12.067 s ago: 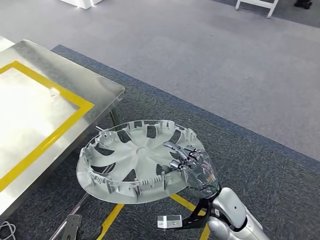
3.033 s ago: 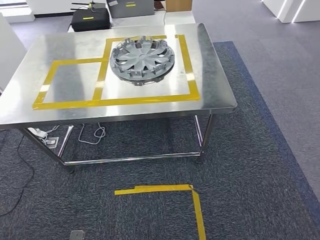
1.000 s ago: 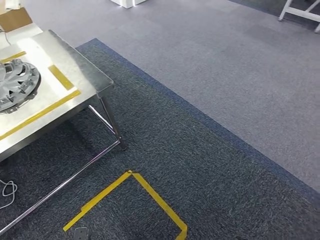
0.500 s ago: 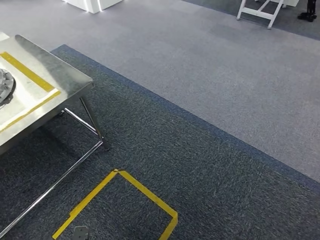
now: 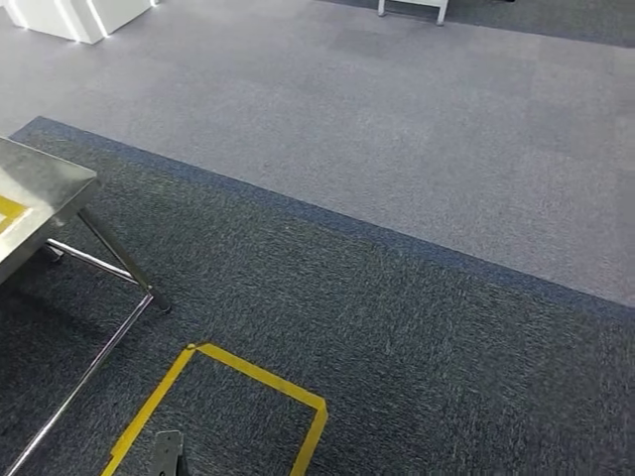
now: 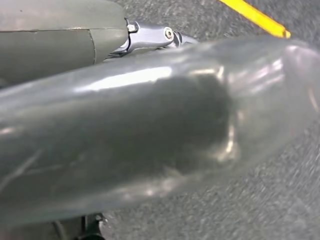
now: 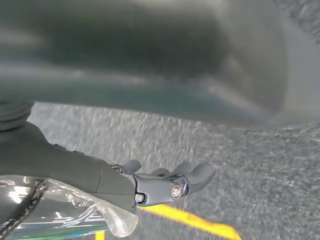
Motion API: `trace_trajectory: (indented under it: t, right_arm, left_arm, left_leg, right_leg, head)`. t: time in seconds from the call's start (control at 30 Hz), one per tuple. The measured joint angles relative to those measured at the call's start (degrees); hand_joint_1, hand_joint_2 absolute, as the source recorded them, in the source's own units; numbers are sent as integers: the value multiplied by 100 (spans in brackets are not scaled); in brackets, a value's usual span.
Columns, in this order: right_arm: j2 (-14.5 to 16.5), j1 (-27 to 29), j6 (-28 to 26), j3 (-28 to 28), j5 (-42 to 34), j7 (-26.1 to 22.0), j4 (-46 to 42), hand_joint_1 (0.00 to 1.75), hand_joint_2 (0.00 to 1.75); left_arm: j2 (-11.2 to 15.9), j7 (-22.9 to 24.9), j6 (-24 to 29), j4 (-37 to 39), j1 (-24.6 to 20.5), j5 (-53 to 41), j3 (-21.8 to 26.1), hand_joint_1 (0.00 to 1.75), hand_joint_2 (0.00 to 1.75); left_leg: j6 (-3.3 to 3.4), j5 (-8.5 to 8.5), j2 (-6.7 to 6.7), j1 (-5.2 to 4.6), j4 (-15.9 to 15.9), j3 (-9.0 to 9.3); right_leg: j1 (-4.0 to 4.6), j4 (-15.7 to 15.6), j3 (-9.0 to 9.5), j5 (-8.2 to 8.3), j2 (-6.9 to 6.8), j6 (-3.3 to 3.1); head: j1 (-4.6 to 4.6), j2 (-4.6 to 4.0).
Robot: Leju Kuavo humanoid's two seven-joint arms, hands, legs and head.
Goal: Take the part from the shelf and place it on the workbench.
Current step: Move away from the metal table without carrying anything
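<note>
The steel workbench (image 5: 41, 188) shows just one corner at the left edge of the head view, with a bit of yellow tape (image 5: 9, 211) on its top. My left hand (image 6: 151, 35) hangs over dark carpet in the left wrist view. Its thumb lies straight with nothing in it, and a glossy clear cover blurs the rest. In the right wrist view my right hand (image 7: 170, 182) hangs over the carpet, fingers stretched out and holding nothing.
A slanted table leg (image 5: 123, 263) and a floor rail run under the bench corner. Yellow floor tape (image 5: 254, 375) marks a square corner on the dark carpet (image 5: 420, 357). Lighter grey carpet (image 5: 359, 119) lies beyond, with white furniture (image 5: 74, 15) far off.
The whole picture has swung to the right, so the camera turned. The bench with the silver wheel cover lying on it has slid off the left edge, leaving just a corner.
</note>
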Motion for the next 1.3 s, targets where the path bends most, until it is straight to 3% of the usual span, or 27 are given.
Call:
trace_trajectory:
  t: [0.03, 0.07, 0.1, 0.13, 0.2, 0.27, 0.33, 0.4, 0.47, 0.53, 0.6, 0.63, 0.67, 0.73, 0.77, 0.83, 0.9, 0.93, 1.0, 1.07, 1.1, 1.13, 1.17, 1.2, 1.27, 1.3]
  right_arm:
    - [-2, -19, 44, -14, -5, -89, -2, 0, 0]
    - [-2, -35, 76, -24, 3, -189, -3, 0, 0]
    - [-1, -41, 93, -29, 15, -281, -3, 0, 0]
    - [1, -38, 90, -34, 29, -354, -3, 0, 0]
    - [20, -24, 52, -43, 65, -452, -3, 0, 0]
    - [82, -32, 10, -49, 102, -523, 0, 0, 0]
    - [166, -62, -17, -52, 118, -569, 5, 0, 0]
    - [236, -71, -30, -53, 111, -588, 8, 0, 0]
    - [280, -64, -36, -55, 96, -599, 9, 0, 0]
    - [304, -86, -39, -56, 85, -613, 10, 0, 0]
    - [315, -99, -44, -58, 74, -631, 10, 0, 0]
    - [316, -88, -54, -62, 61, -640, 9, 0, 0]
    - [316, -73, -68, -69, 44, -646, 9, 0, 0]
    - [320, -60, -102, -93, 6, -658, 8, 0, 0]
    - [332, -68, -119, -106, -8, -665, 7, 0, 0]
    - [358, -82, -179, -134, -28, -677, -1, 0, 0]
    - [375, -63, -267, -174, -38, -680, -8, 0, 0]
    - [382, -49, -312, -191, -40, -678, -8, 0, 0]
    - [400, -44, -415, -216, -51, -666, -13, 0, 0]
    - [416, -57, -490, -237, -69, -657, -18, 0, 0]
    - [426, -60, -509, -248, -75, -655, -19, 0, 0]
    - [434, -57, -524, -262, -78, -654, -20, 0, 0]
    - [444, -48, -535, -275, -79, -652, -21, 0, 0]
    - [451, -42, -544, -288, -80, -649, -21, 0, 0]
    - [476, -42, -556, -305, -80, -645, -22, 0, 0]
    - [490, -53, -561, -308, -80, -646, -23, 0, 0]
  left_arm:
    - [0, -43, -9, -1, 28, 62, 29, 0, 0]
    - [3, -97, -29, -1, 67, 137, 73, 0, 0]
    - [7, -148, -60, -1, 110, 208, 125, 0, 0]
    - [14, -192, -97, -1, 154, 271, 177, 0, 0]
    - [39, -245, -184, -2, 223, 356, 263, 0, 0]
    - [92, -267, -269, -5, 269, 426, 347, 0, 0]
    - [150, -256, -339, -9, 313, 484, 436, 0, 0]
    - [192, -216, -389, -12, 334, 505, 500, 0, 0]
    - [221, -188, -421, -15, 323, 494, 536, 0, 0]
    - [240, -183, -438, -18, 338, 457, 553, 0, 0]
    - [252, -181, -441, -19, 369, 401, 557, 0, 0]
    - [256, -179, -441, -19, 374, 372, 558, 0, 0]
    - [256, -173, -440, -19, 371, 344, 558, 0, 0]
    - [256, -161, -440, -19, 363, 296, 558, 0, 0]
    - [260, -156, -438, -19, 361, 274, 558, 0, 0]
    - [270, -149, -427, -20, 356, 240, 557, 0, 0]
    - [272, -138, -405, -21, 342, 209, 556, 0, 0]
    - [270, -131, -394, -21, 332, 194, 556, 0, 0]
    - [267, -110, -374, -21, 328, 179, 556, 0, 0]
    - [267, -90, -358, -21, 342, 158, 556, 0, 0]
    - [267, -81, -350, -21, 353, 146, 556, 0, 0]
    - [267, -78, -343, -21, 359, 131, 556, 0, 0]
    - [268, -75, -338, -21, 362, 114, 556, 0, 0]
    - [268, -74, -333, -21, 362, 99, 556, 0, 0]
    - [276, -73, -323, -21, 362, 78, 555, 0, 0]
    - [280, -73, -319, -21, 363, 74, 555, 0, 0]
  left_leg:
    - [-6, -213, -140, 7, 375, -148]
    - [-1, -379, -199, 8, 762, -300]
    - [12, -450, -222, 7, 1045, -411]
    - [35, -394, -233, 5, 1137, -448]
    - [109, 7, -305, -8, 711, -282]
    - [206, 392, -584, -16, 18, -22]
    - [249, 505, -773, -25, -307, 82]
    - [250, 507, -655, -26, -443, 114]
    - [257, 513, -499, -6, -618, 168]
    - [258, 527, -345, 4, -691, 188]
    - [257, 524, -170, 0, -685, 178]
    - [252, 520, -88, 1, -680, 176]
    - [240, 514, -14, 7, -670, 174]
    - [189, 487, 122, 21, -626, 174]
    - [146, 463, 180, 18, -589, 169]
    - [65, 435, 275, 3, -539, 165]
    - [6, 432, 351, 13, -534, 181]
    - [-27, 395, 324, 32, -508, 182]
    - [-76, 125, 95, 65, -173, 58]
    - [-74, -294, -161, 74, 584, -254]
    - [-59, -435, -208, 71, 944, -408]
    - [-37, -469, -229, 67, 1142, -493]
    - [-5, -385, -246, 58, 1122, -483]
    - [35, -199, -284, 46, 884, -374]
    - [124, 226, -562, 21, 123, -39]
    - [153, 344, -708, 15, -186, 89]
  right_leg:
    - [10, 4, -31, 22, 79, -33]
    - [24, 7, -55, 41, 167, -58]
    - [39, 11, -69, 53, 256, -74]
    - [55, 17, -74, 58, 344, -79]
    - [86, 31, -69, 61, 504, -82]
    - [96, 47, -109, 66, 648, -75]
    - [67, 60, -174, 98, 786, -31]
    - [44, 73, -234, 128, 881, 28]
    - [54, 229, -369, 17, 661, 73]
    - [47, 796, -668, -299, 326, 132]
    - [8, 1480, -991, -568, 216, 204]
    - [-14, 1607, -1040, -569, 195, 235]
    - [-36, 1505, -970, -465, 166, 262]
    - [-65, 778, -558, -138, 6, 304]
    - [-63, 423, -354, -28, -85, 290]
    - [-34, 102, -173, 16, -165, 213]
    - [-7, 110, -197, 38, -56, 116]
    - [-4, 106, -207, 52, -8, 80]
    - [-8, 95, -210, 89, 96, 4]
    - [8, 96, -244, 118, 220, -47]
    - [26, 97, -258, 128, 293, -63]
    - [44, 98, -265, 136, 369, -73]
    - [61, 100, -266, 141, 448, -79]
    - [74, 101, -260, 147, 529, -82]
    - [83, 108, -257, 158, 677, -72]
    - [80, 116, -274, 169, 748, -56]
  head:
    - [-5, 0]
    - [-8, 0]
    - [-10, 0]
    - [-9, 0]
    - [-8, 0]
    - [4, 0]
    - [9, 0]
    - [5, 0]
    - [27, 0]
    - [62, 0]
    - [76, 0]
    - [75, 0]
    - [77, 0]
    - [78, 0]
    - [79, 0]
    - [58, 0]
    - [35, 0]
    - [30, 0]
    - [11, 0]
    - [-8, 0]
    - [-9, 0]
    - [-10, 0]
    - [-7, 0]
    - [-8, 0]
    - [-4, 0]
    - [-6, 0]
